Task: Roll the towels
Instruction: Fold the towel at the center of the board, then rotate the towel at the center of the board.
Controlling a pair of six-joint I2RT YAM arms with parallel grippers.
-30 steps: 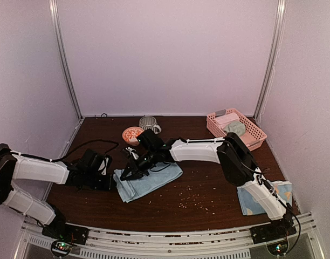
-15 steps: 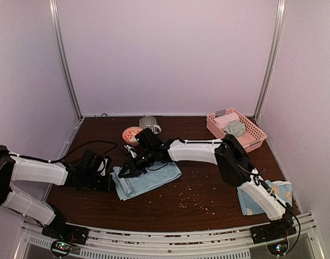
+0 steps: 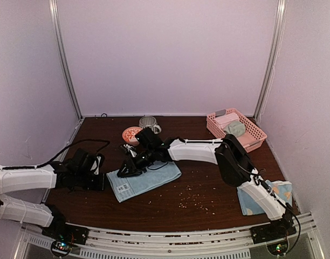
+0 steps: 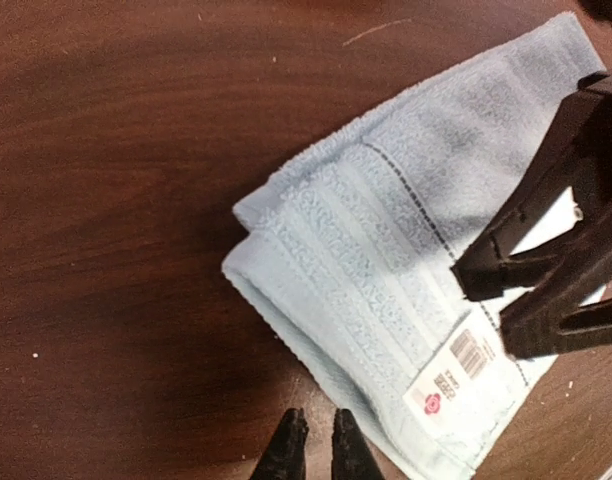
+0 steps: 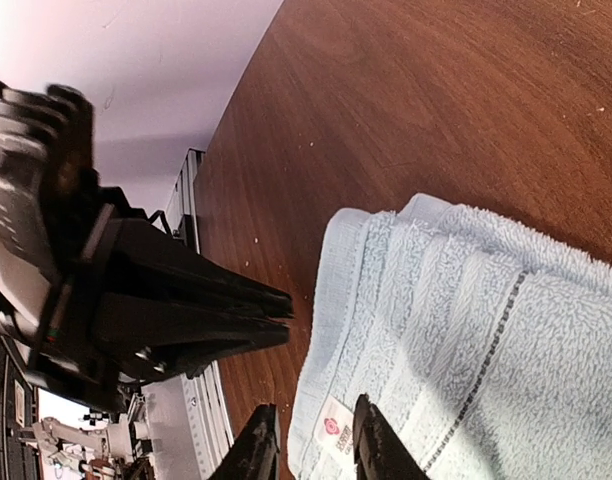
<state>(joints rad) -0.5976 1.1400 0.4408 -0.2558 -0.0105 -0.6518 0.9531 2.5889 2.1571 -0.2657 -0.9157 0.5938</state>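
Observation:
A plain light blue towel [image 3: 146, 179] with a white label [image 3: 122, 189] lies flat on the brown table, left of centre. It fills part of the left wrist view [image 4: 386, 250] and the right wrist view [image 5: 466, 330]. My right gripper [image 3: 123, 172] hovers over the towel's left end, jaws part open behind the label [image 5: 331, 437], holding nothing. My left gripper [image 3: 104, 181] sits just left of the towel's edge, its fingertips [image 4: 291, 440] nearly together and empty. A dotted blue towel with orange marks [image 3: 281, 193] lies at the front right.
A pink lattice basket [image 3: 252, 137] at the back right holds a grey-green towel [image 3: 236, 128] and a pink one [image 3: 224, 120]. A cup [image 3: 149, 123] and an orange dish [image 3: 132, 133] stand behind the towel. Crumbs [image 3: 192, 197] dot the table front.
The towel's left end now lies flat with the label showing. My left arm has drawn back to the left, off the towel. My right gripper has shifted slightly left.

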